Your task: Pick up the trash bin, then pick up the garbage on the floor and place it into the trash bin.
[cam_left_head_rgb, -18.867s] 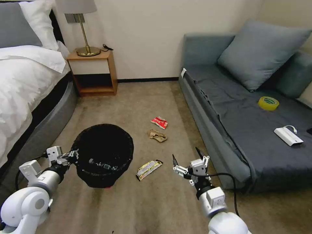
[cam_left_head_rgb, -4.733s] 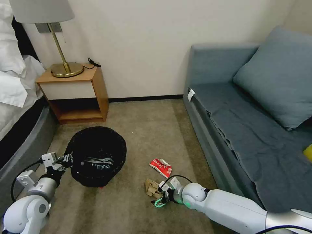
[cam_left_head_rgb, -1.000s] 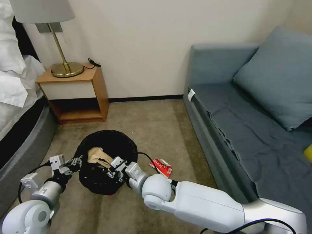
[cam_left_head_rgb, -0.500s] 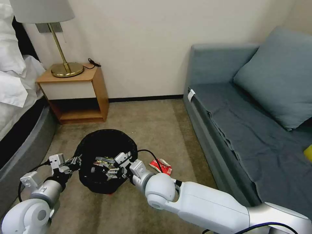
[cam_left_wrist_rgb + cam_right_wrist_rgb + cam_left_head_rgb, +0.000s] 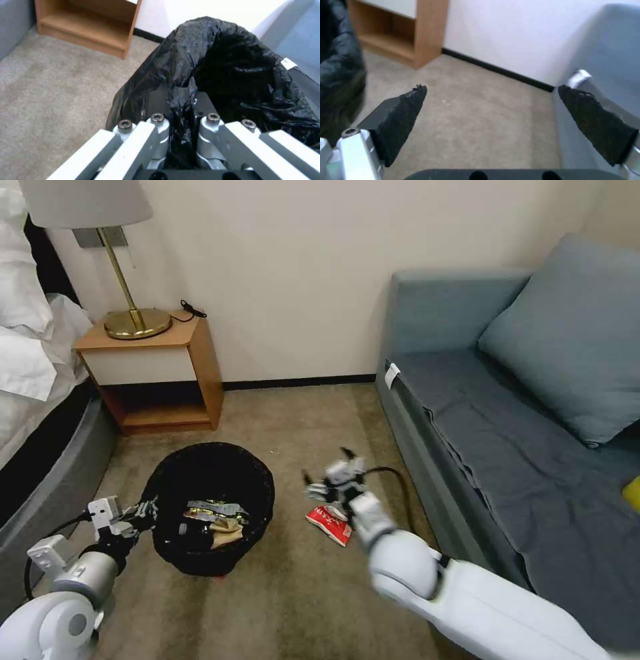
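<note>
The trash bin [image 5: 248, 493], lined with a black bag, hangs just above the floor [image 5: 300, 420] at the left. My left gripper [image 5: 143, 509] is shut on its rim; the left wrist view shows the gripper [image 5: 181, 105] pinching the bag's edge [image 5: 173, 75]. Inside lie a gold-and-white wrapper [image 5: 215, 509] and crumpled brown paper [image 5: 227, 528]. A red-and-white packet [image 5: 331, 522] lies on the carpet right of the bin. My right gripper [image 5: 327, 468] hovers open over that packet, holding nothing; its fingers [image 5: 405, 110] stand wide apart in the right wrist view.
A wooden nightstand [image 5: 163, 373] with a brass lamp [image 5: 137, 321] stands behind the bin, and the bed [image 5: 40, 420] is at the left. A grey sofa [image 5: 507, 447] runs along the right. Open carpet lies between bin and wall.
My right gripper left the bin and swung right, over the red-and-white packet. The brown paper it held now lies in the bin. The left gripper has kept its hold on the rim.
</note>
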